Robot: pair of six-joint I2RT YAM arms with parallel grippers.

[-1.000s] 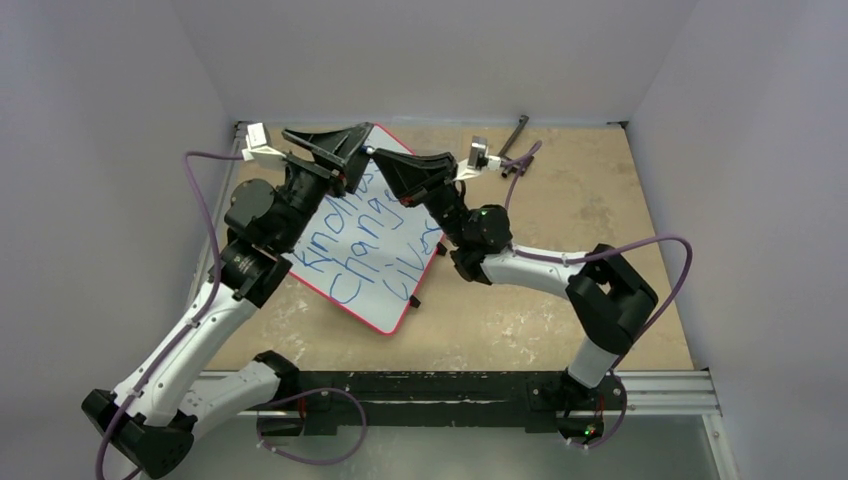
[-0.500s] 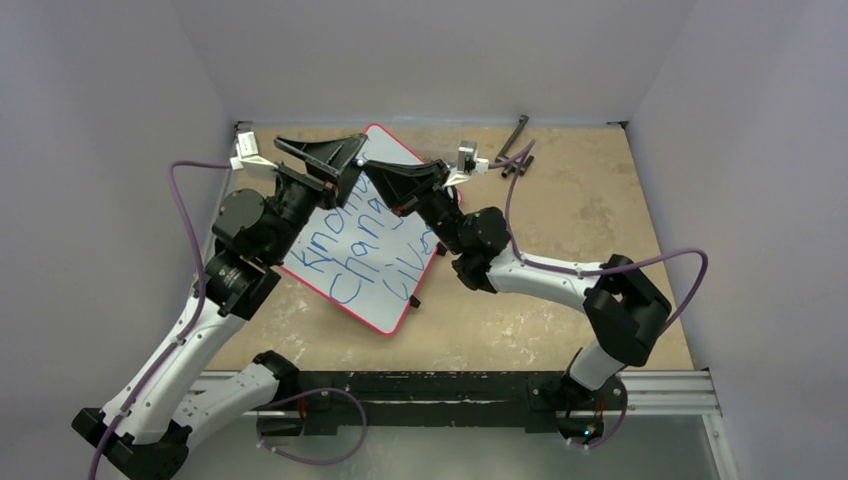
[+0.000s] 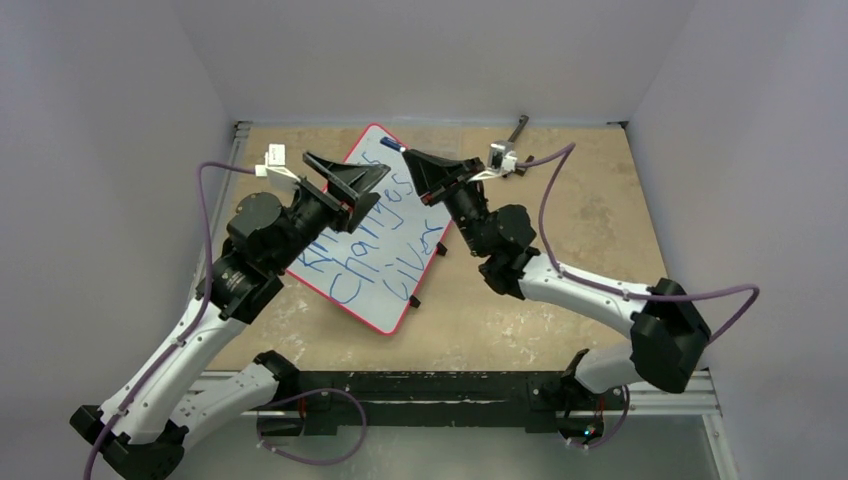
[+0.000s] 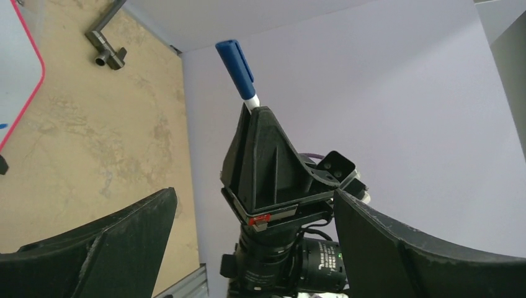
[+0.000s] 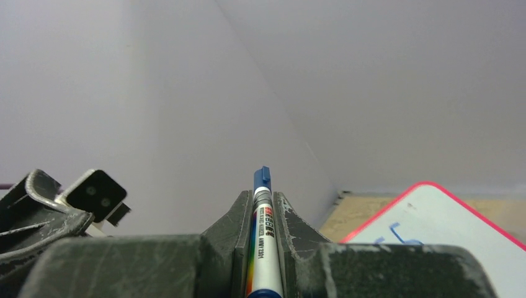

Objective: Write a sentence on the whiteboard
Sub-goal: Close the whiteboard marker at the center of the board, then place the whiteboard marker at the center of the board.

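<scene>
The left gripper [image 3: 348,168] hovers above the table [image 3: 540,310] with its jaws spread wide and nothing between them. In its own wrist view the two dark fingers [image 4: 93,248] frame an empty gap. That gap faces the other tool, so the opening looks meant to receive something, not to press on the board; this is a judgement.

Directly beneath this gripper and running on to its right lies the whiteboard [image 3: 378,303], flat on the table and turned at an angle. The sentence [image 3: 362,258] fills it in three slanted blue lines. The middle of the top line is hidden under the left arm, while "Changes" and "Lives" read clearly. With the surface full, the writing itself seems finished.

Ahead of the left gripper's open jaws, and apart from them, the marker [image 5: 263,248] juts from the right gripper [image 5: 261,200]. Those jaws are closed tight on the barrel, gripping it along its length so it stays in line with the fingers, as a pen would. The blue end [image 4: 236,61] points up and away from the board, well clear of the writing, so no stray stroke can land. It looks like a cap, but I cannot be sure, and no nib shows.

Beyond the right gripper, near the table's far edge, lies a dark metal piece [image 3: 517,130], touched by neither arm.
</scene>
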